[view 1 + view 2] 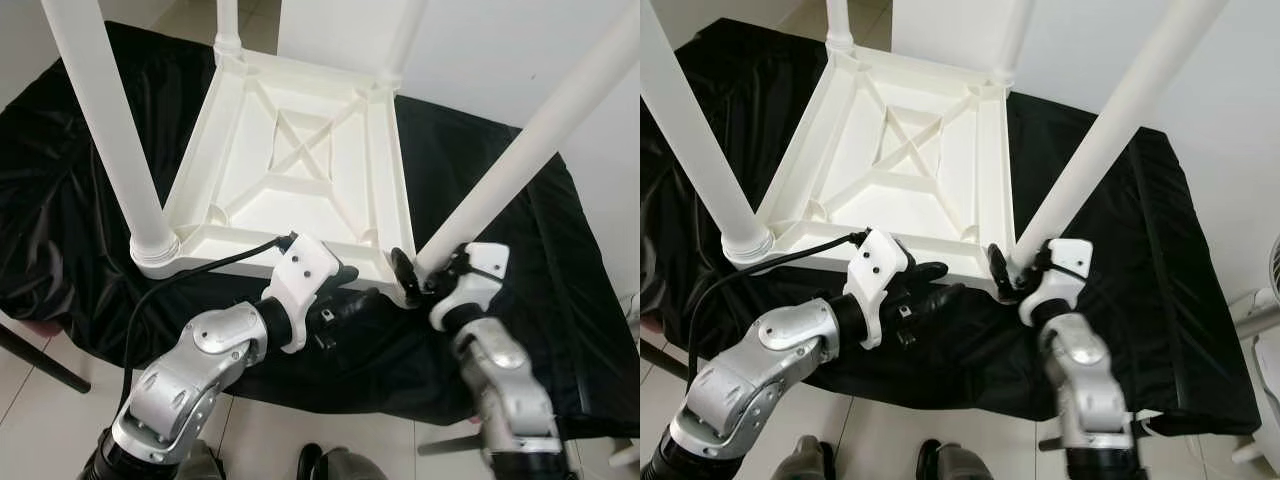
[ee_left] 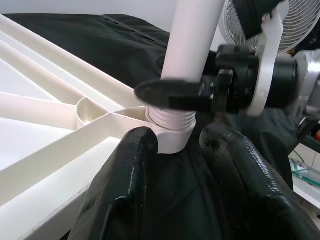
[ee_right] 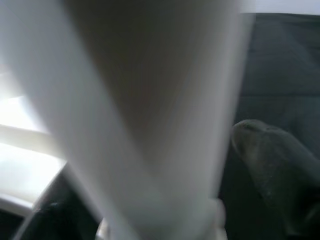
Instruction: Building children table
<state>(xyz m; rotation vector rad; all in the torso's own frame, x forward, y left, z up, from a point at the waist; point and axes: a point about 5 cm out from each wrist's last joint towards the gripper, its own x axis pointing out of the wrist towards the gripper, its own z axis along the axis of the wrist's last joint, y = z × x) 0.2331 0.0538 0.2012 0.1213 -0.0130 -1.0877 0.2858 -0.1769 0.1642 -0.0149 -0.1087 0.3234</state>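
Note:
A white plastic table (image 1: 385, 150) lies upside down on a black cloth (image 1: 60, 200). Its front right leg (image 1: 530, 150) leans out to the right, and my right gripper (image 1: 420, 275) is open around it just above the corner. In the left wrist view the leg's threaded end (image 2: 170, 119) sits in the corner socket (image 2: 172, 142) with threads showing, and a right fingertip (image 2: 170, 94) crosses the leg. My left gripper (image 1: 350, 295) is open at the table's front edge, just left of that corner, its fingers (image 2: 130, 175) either side of the socket without holding it.
Three other legs stand in their corners, the front left leg (image 1: 110, 130) being closest. A black cable (image 1: 170, 285) runs along my left arm. A white fan (image 1: 1270, 290) stands on the floor to the right. The cloth's front edge drops to tiled floor.

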